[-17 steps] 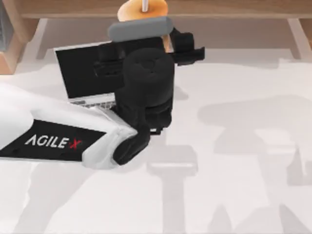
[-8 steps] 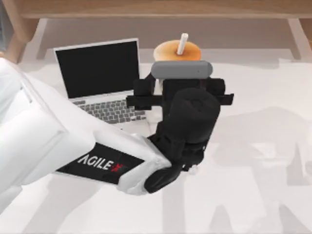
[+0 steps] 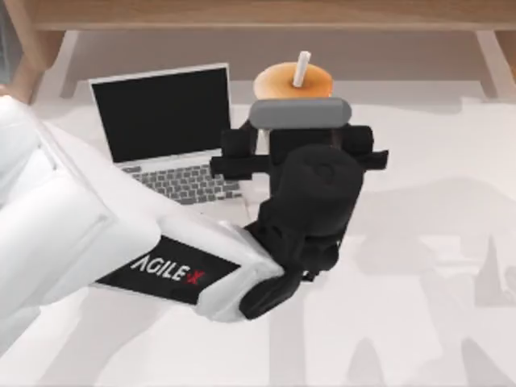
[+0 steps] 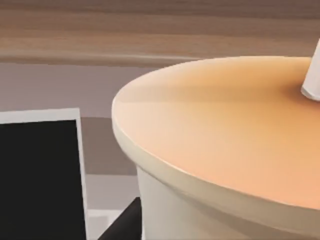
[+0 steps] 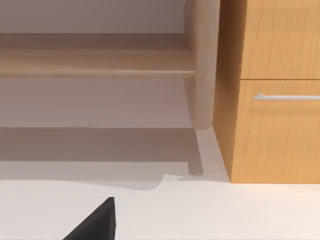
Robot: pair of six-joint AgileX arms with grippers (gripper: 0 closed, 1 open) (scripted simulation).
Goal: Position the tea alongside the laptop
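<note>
Reaching in from the top view's left, my left arm (image 3: 97, 242) has its gripper (image 3: 292, 121) at the tea (image 3: 292, 81), just right of the laptop (image 3: 161, 121). The wrist and the grey camera bar hide the fingers from above, and the left wrist view gives only the cup's orange-brown top (image 4: 225, 125), its pale side below the rim, the foot of the white straw (image 4: 312, 80) and a dark wedge at the frame's lower edge that may be a finger. So I cannot tell whether the jaws grip the cup or stand off it, nor whether the cup sits on the table (image 3: 419, 242) or is held above it.

Against half a second ago, little has changed: the cup and gripper sit slightly farther toward the table's far edge, still just right of the screen. A second ago the arm covered the laptop's right half and the cup was at the frame's top edge, behind the laptop's right end; now the whole black screen (image 4: 37, 180) and grey keys (image 3: 181, 181) are clear.

The cup stands close beside the screen's right edge; I cannot tell whether they touch. Beyond it runs a wooden rail (image 3: 258, 16) along the far side. The table's right half lies open.

The right wrist view shows a dark finger tip (image 5: 97, 222) over white table, with a wooden cabinet (image 5: 275, 90) and post (image 5: 202, 65) beyond.
</note>
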